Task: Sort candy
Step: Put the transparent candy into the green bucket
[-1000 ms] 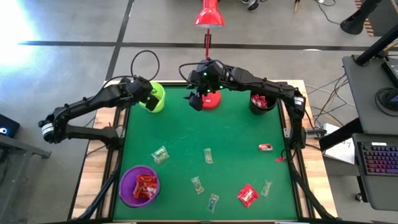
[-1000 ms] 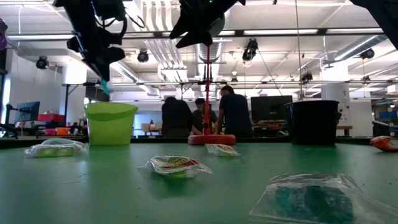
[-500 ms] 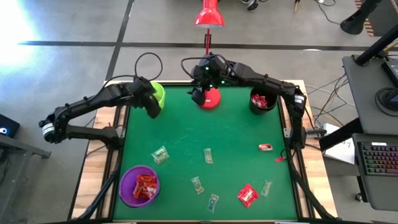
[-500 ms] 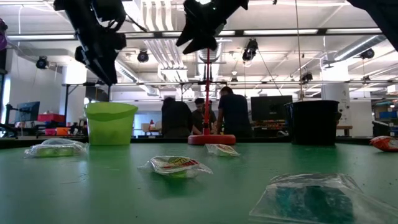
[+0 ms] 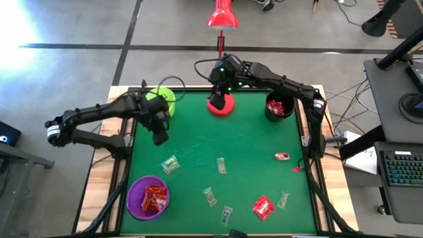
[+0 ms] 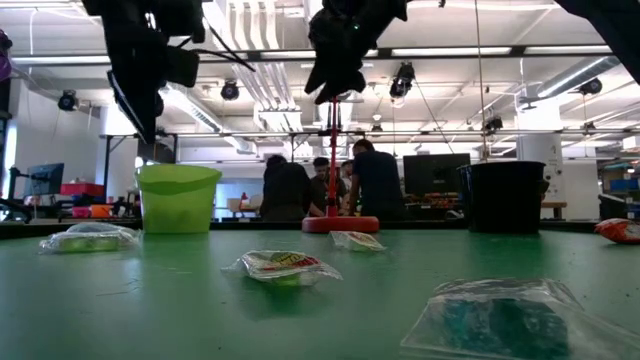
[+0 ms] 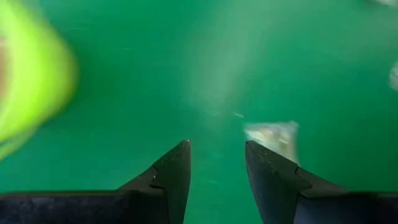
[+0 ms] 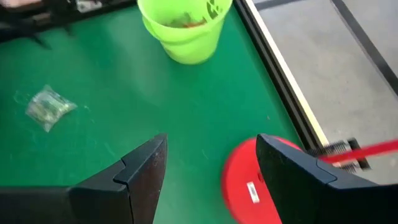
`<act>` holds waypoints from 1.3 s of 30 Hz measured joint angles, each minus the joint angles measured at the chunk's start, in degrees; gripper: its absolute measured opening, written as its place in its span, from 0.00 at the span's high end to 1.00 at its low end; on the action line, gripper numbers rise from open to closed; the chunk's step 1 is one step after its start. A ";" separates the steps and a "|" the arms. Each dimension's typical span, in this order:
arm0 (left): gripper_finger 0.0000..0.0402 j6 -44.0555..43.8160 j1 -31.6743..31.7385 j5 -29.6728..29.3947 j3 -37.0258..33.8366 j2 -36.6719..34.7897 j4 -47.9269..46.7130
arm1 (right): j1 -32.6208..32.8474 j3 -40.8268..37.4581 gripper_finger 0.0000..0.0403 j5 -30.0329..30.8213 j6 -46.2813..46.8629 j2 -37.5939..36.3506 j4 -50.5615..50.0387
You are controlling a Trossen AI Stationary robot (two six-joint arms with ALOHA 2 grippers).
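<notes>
The left gripper [image 5: 160,136] hangs just beside the lime-green cup [image 5: 160,100], fingers apart and empty. The right gripper [image 5: 215,100], fingers wide apart, is farther from the cup, over the red lamp base [image 5: 222,106]. The candy [image 5: 170,164] lies well apart from the cup.

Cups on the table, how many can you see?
3. A lime-green cup at the far left corner, a black cup at the far right, and a purple cup at the near left. None seems hidden.
</notes>
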 joint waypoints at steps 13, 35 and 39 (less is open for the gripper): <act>0.67 -8.52 -14.67 3.25 -4.23 5.94 2.92 | -0.39 0.00 0.42 -0.02 0.26 0.00 -6.31; 0.67 -13.97 -19.01 6.88 -13.38 16.40 19.85 | -0.37 -0.09 0.42 -0.09 -2.14 0.00 -19.09; 0.67 -13.97 -19.01 7.95 -13.38 17.93 21.16 | -0.35 -0.09 0.42 -0.09 -1.87 0.00 -19.34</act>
